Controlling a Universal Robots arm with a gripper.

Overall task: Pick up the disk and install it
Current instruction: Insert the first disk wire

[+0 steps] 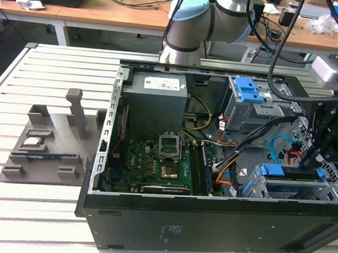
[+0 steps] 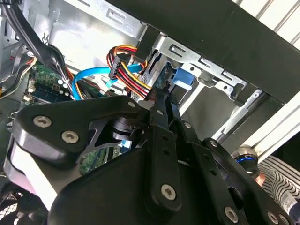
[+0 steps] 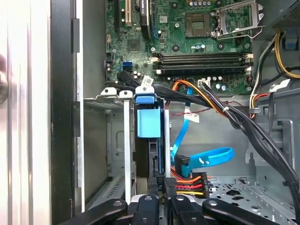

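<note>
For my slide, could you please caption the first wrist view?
The hand poised at the disk, which stands on edge in the drive cage beside the motherboard.

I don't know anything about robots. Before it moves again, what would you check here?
1. Disk inside the drive cage: ok, it stands edge-on in a slot.
2. Pincer lined up with the disk: ok, it sits at the disk's near end.
3. Power cable bundle out of the way: not ok, it lies right beside the pincer.
4. Disk pushed fully home: cannot tell.
5. Blue data cable plugged into the disk: cannot tell.
</note>
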